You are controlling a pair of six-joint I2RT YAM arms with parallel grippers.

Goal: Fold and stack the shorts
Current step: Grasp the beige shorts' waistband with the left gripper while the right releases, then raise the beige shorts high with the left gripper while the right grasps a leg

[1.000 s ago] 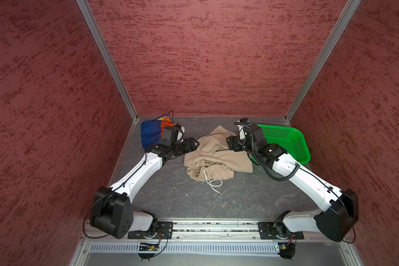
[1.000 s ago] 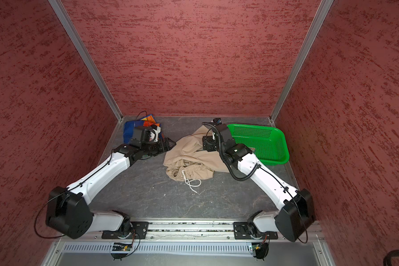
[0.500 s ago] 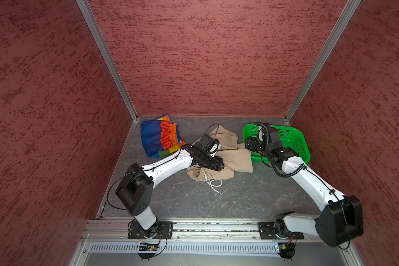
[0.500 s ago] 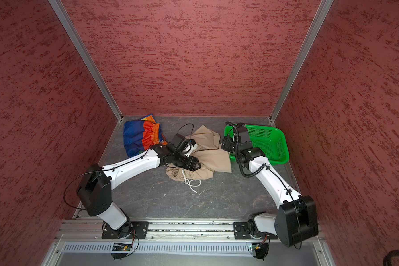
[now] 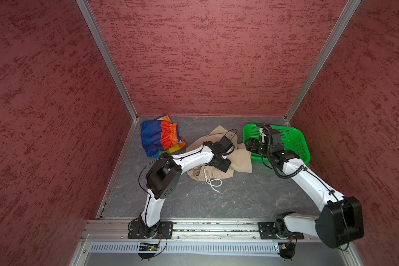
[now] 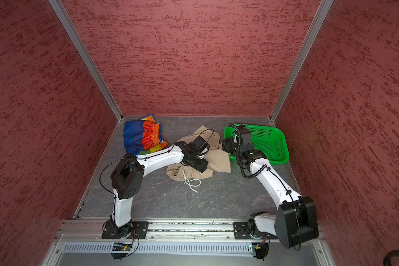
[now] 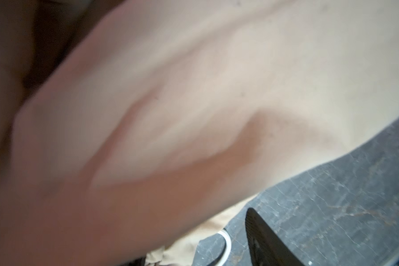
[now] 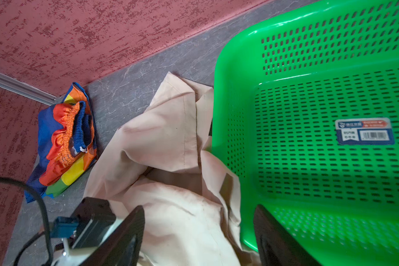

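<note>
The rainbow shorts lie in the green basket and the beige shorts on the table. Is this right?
No: the rainbow shorts lie on the table too, outside the green basket, as the right wrist view shows. The rest holds.

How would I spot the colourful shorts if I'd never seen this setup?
Look to the far left corner of the grey floor. The rainbow shorts lie there, left of the beige shorts in the middle. They alone carry bright blue, orange, yellow and green stripes.
</note>
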